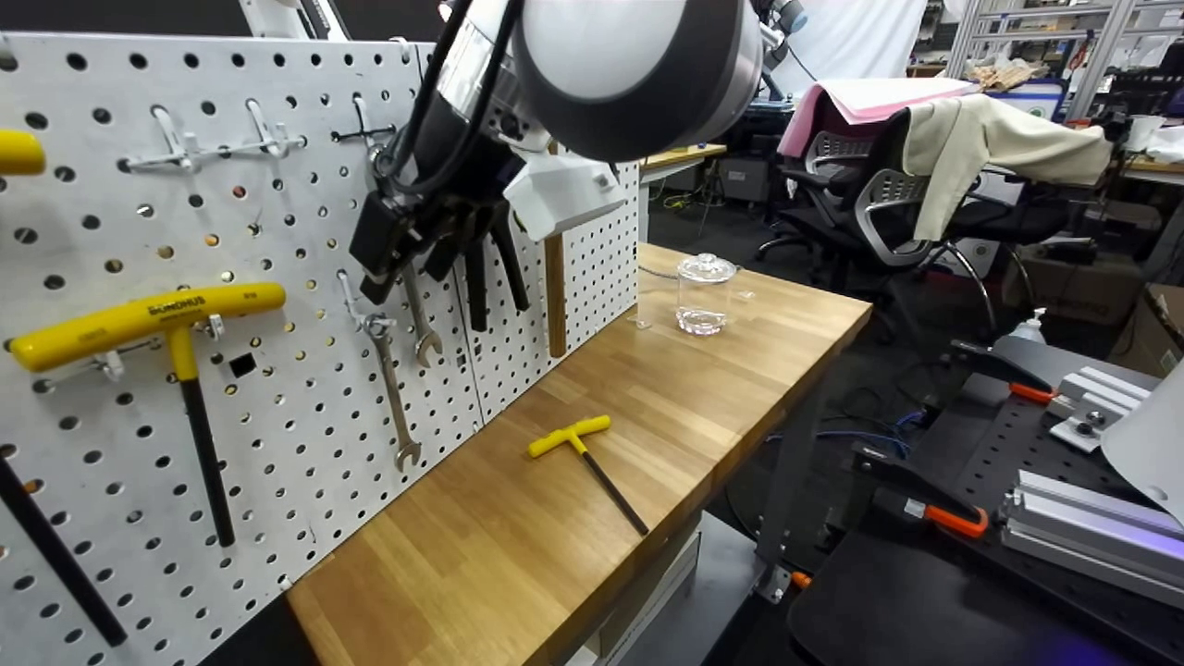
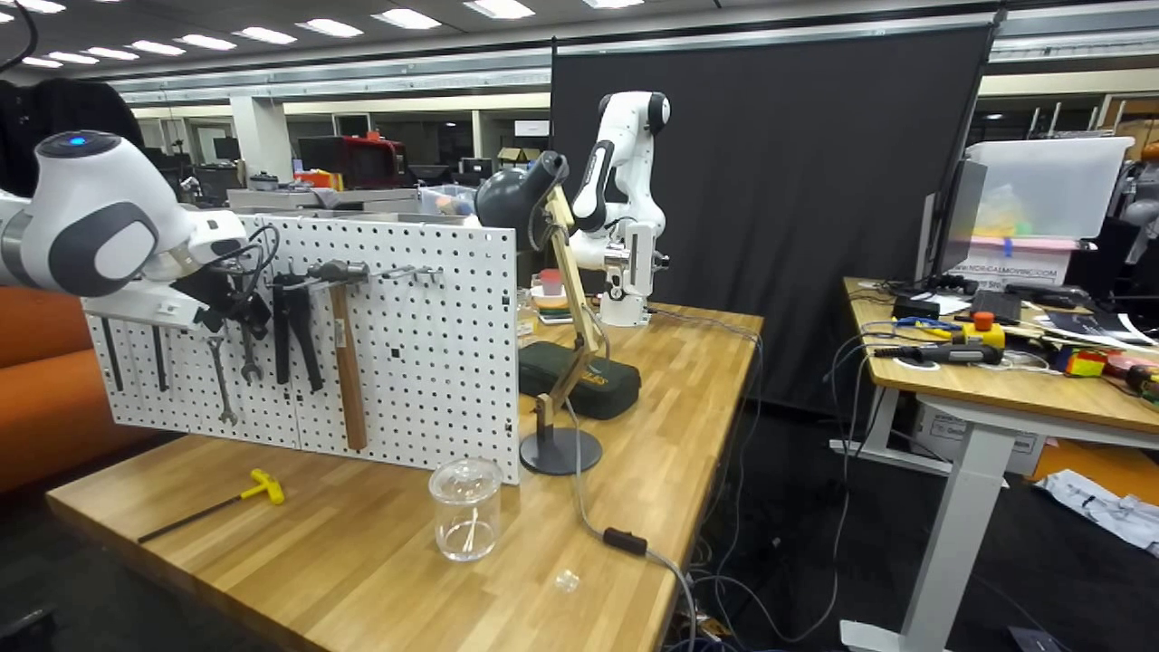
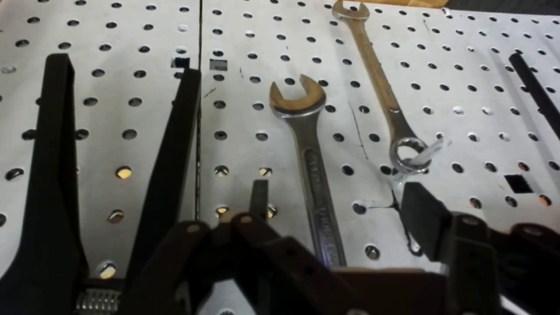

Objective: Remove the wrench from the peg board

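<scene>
Wrench (image 3: pixel 313 170) hangs forked end down on the peg board (image 3: pixel 240 151), apparently looped over a hook (image 1: pixel 360 111); the gripper (image 3: pixel 337 208), empty, holds its fingers (image 3: pixel 423 220) parted either side of the shank (image 3: pixel 320 210), presumably to pinch and lift it free.

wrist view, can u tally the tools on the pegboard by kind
Wrenches: 2
Black two-handled tool: 1
Hex key, only part of its black shaft showing: 1
Total: 4
</scene>
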